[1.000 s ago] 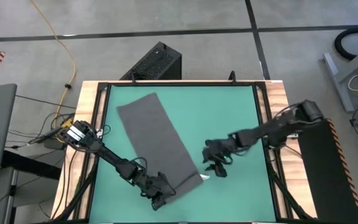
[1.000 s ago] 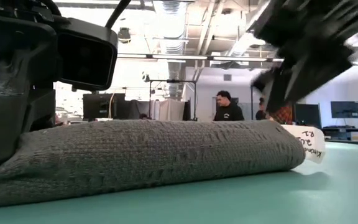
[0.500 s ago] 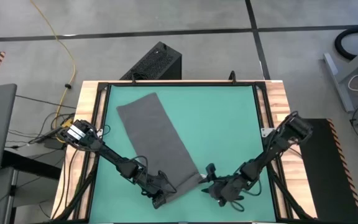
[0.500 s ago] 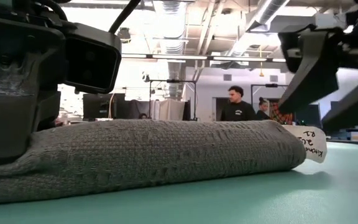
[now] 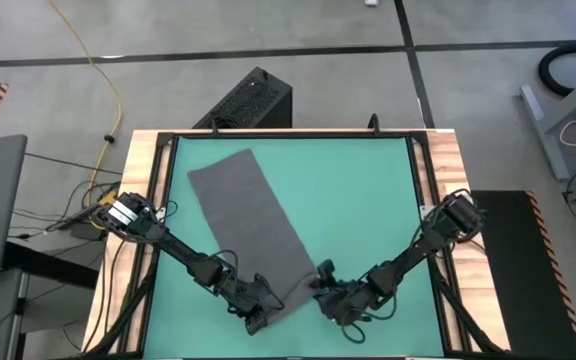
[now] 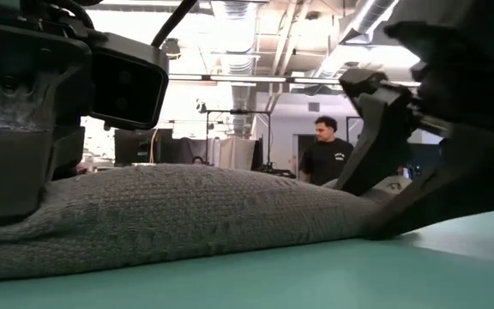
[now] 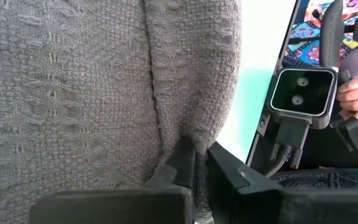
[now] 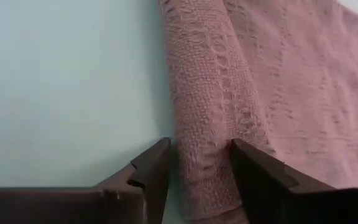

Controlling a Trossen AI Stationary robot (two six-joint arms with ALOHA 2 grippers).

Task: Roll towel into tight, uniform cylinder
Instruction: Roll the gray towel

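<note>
Left gripper (image 5: 259, 322) is low at the near left end of the towel (image 5: 248, 220), fingers pinched tight on a fold of cloth; the left wrist view shows the weave bunched between them. The towel lies as a long grey strip slanting from the far left of the table (image 5: 368, 190) down toward the near middle. Only the near end is turned over into 1 short roll (image 6: 195, 215), thick and a bit lumpy in the low view. Right gripper (image 5: 330, 300) sits at the roll's other end, fingers parted and straddling it, not yet squeezed. So: roll just started, nearly the whole strip is flat and left to wind. A person (image 6: 326, 153) stands far behind.
</note>
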